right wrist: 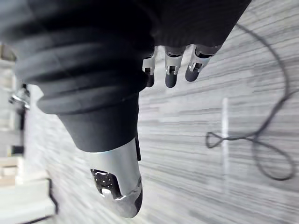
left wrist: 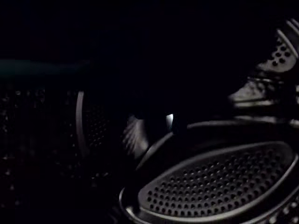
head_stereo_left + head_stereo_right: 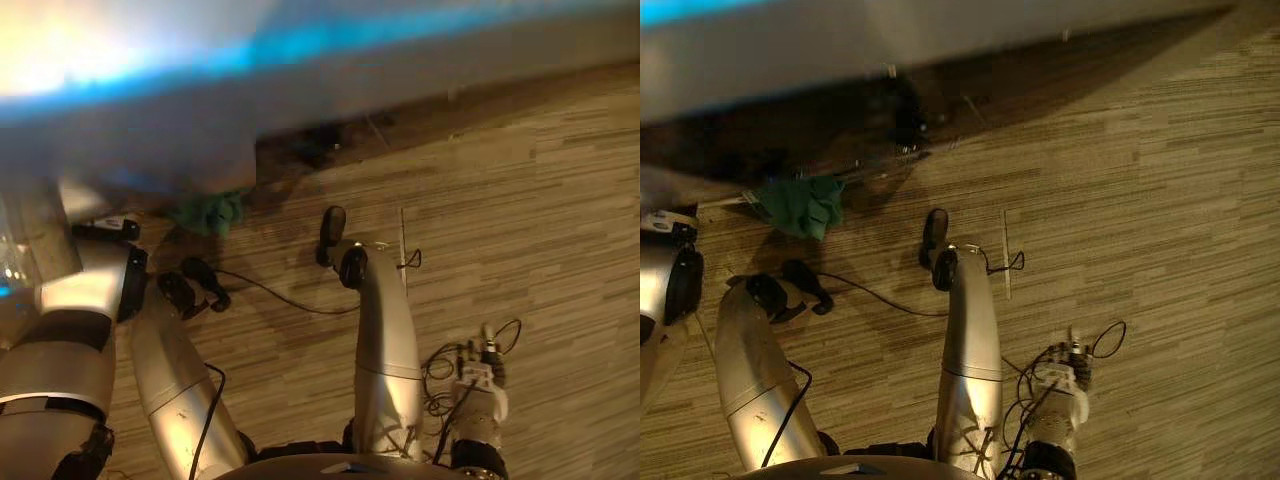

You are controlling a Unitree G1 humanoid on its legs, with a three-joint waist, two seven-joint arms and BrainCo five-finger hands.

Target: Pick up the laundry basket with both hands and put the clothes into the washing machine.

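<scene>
The right hand hangs slack and empty over the wooden floor, farther out a crumpled green garment lies at the foot of a pale cabinet front, and beyond, in the dark perforated drum, I cannot tell what the left hand grips.

Floor of narrow wood-look planks, streaked brown and tan. Thin pale strip lying flat on floor, straight, running near to far. Dark band along far edge of floor, below pale surface, identity unclear. Part of the washing machine's see-through door at left edge.
</scene>
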